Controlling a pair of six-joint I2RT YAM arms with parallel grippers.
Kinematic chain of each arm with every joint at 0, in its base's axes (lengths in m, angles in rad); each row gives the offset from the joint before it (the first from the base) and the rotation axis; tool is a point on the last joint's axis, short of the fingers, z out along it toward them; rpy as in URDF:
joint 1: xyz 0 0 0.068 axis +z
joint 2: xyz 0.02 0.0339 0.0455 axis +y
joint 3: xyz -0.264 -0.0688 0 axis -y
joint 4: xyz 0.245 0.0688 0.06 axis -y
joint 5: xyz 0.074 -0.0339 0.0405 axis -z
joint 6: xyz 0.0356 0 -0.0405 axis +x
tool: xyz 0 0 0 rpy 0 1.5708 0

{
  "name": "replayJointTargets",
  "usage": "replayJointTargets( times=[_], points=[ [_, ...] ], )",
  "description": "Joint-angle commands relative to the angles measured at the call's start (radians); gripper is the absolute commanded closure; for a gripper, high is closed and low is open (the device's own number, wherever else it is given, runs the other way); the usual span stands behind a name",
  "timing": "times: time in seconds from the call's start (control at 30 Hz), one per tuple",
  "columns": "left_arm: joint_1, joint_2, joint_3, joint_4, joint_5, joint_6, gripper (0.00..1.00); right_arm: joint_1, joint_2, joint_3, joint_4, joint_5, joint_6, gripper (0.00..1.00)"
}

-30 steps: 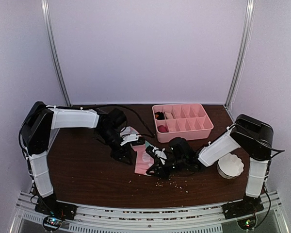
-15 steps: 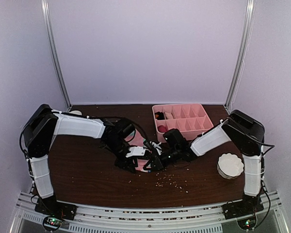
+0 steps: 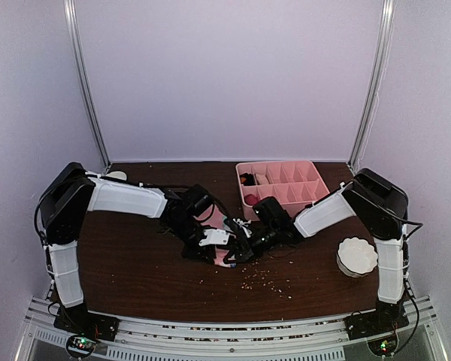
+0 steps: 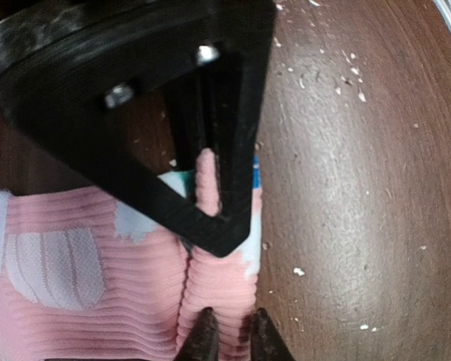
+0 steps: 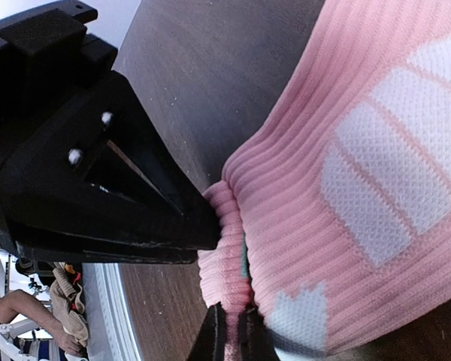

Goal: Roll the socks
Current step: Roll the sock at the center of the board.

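The pink sock [image 3: 210, 218] lies bunched on the brown table between the two arms, showing pale mint patches. Both grippers meet at its near end. My left gripper [image 3: 219, 248] comes in from the left, my right gripper [image 3: 234, 244] from the right. In the left wrist view the left gripper [image 4: 231, 338] is closing on a raised ribbed fold of the pink sock [image 4: 75, 301]. The right wrist view shows the right gripper [image 5: 231, 335] pinching the same narrow fold of the pink sock [image 5: 346, 150]. The two pairs of fingertips face each other across the fold.
A pink divided tray [image 3: 289, 210] stands behind the right arm, with small dark and reddish items in its left compartments. A white fluted bowl [image 3: 357, 256] sits at the right edge. Pale crumbs [image 3: 267, 282] are scattered on the table in front of the sock.
The sock lay flatter a second ago. My left gripper has moved right and nearer and is closing onto the fold. My right gripper has moved left with the sock's edge to meet it.
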Motion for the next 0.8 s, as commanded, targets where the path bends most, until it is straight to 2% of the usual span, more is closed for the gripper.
replayJointTargets(
  times=[0.0,0.07,0.1,0.13,0.2,0.3,0.37,0.4,0.43,0.47,0.6,0.7,0.77],
  points=[
    [-0.006,0.061,0.012,-0.038,-0.036,0.004,0.92,-0.003,0.056,-0.060,-0.146,0.026,0.047,1.00],
    [0.002,0.089,0.046,-0.087,0.007,-0.012,0.97,-0.003,0.035,-0.075,-0.108,0.018,0.061,1.00],
    [0.014,0.118,0.087,-0.172,0.065,-0.014,1.00,-0.003,0.017,-0.091,-0.067,0.014,0.066,0.97],
    [0.028,0.157,0.136,-0.232,0.109,-0.025,1.00,-0.005,-0.006,-0.114,-0.010,0.016,0.072,0.91],
    [0.049,0.210,0.191,-0.313,0.180,-0.037,1.00,-0.012,-0.048,-0.162,0.067,0.048,0.072,0.73],
    [0.081,0.215,0.185,-0.326,0.273,-0.056,1.00,-0.020,-0.082,-0.183,0.044,0.116,0.018,0.51],
    [0.098,0.224,0.192,-0.355,0.324,-0.061,1.00,-0.022,-0.112,-0.201,0.026,0.168,-0.028,0.41],
    [0.106,0.232,0.201,-0.376,0.348,-0.058,1.00,-0.023,-0.133,-0.220,0.044,0.191,-0.041,0.30],
    [0.112,0.243,0.212,-0.406,0.377,-0.052,1.00,-0.022,-0.158,-0.251,0.080,0.208,-0.048,0.03],
    [0.119,0.256,0.225,-0.437,0.403,-0.039,1.00,-0.023,-0.181,-0.290,0.119,0.225,-0.054,0.00],
    [0.121,0.272,0.247,-0.476,0.411,-0.023,1.00,-0.019,-0.285,-0.361,0.138,0.401,-0.110,0.00],
    [0.122,0.272,0.268,-0.494,0.406,-0.025,1.00,0.013,-0.459,-0.435,0.125,0.692,-0.181,0.01],
    [0.122,0.274,0.280,-0.519,0.413,-0.019,1.00,0.019,-0.579,-0.486,0.139,0.884,-0.170,0.01]
  ],
)
